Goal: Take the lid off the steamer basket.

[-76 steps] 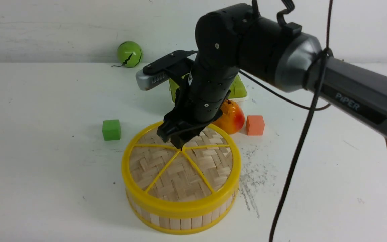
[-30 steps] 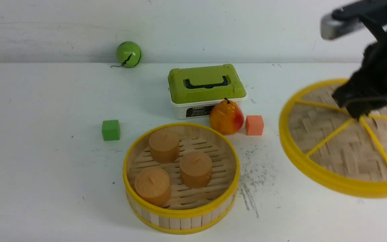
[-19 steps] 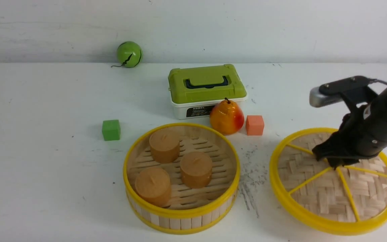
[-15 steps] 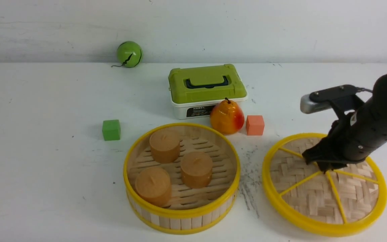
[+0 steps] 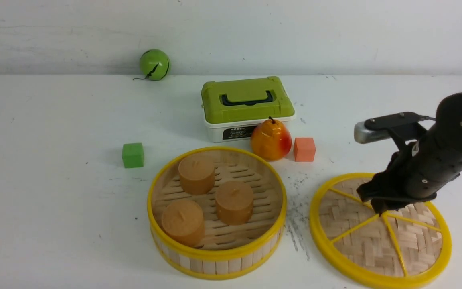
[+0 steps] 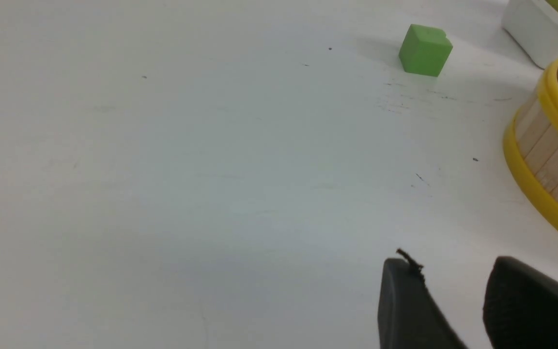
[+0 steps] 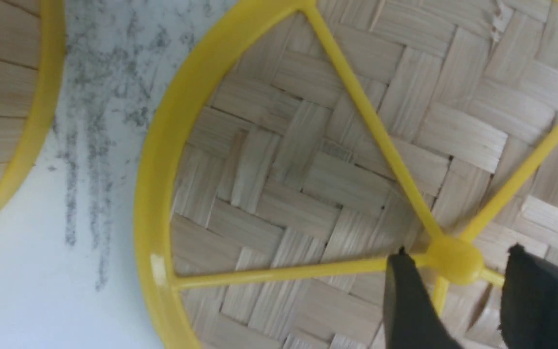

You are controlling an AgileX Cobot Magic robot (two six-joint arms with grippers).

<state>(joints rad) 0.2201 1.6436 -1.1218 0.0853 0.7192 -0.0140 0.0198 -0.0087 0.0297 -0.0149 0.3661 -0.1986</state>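
The steamer basket [image 5: 215,265] stands uncovered at the front middle of the table, with three brown cylinders [image 5: 196,174] on its slatted floor. The lid [image 5: 359,241] lies flat on the table to the basket's right, apart from it. My right gripper [image 5: 379,209] is over the lid's centre. In the right wrist view its jaws [image 7: 458,257] stand open on either side of the yellow knob [image 7: 455,259], with a gap showing. My left gripper [image 6: 451,271] hangs open and empty over bare table left of the basket [image 6: 550,165].
Behind the basket stand a white box with a green top [image 5: 247,100], a pear [image 5: 271,140] and an orange cube [image 5: 304,149]. A green cube [image 5: 132,155] sits to the left and a green ball [image 5: 154,64] at the back wall.
My right gripper lifted the lid off the basket, carried it right and lowered it onto the table. Its jaws have now opened off the knob.
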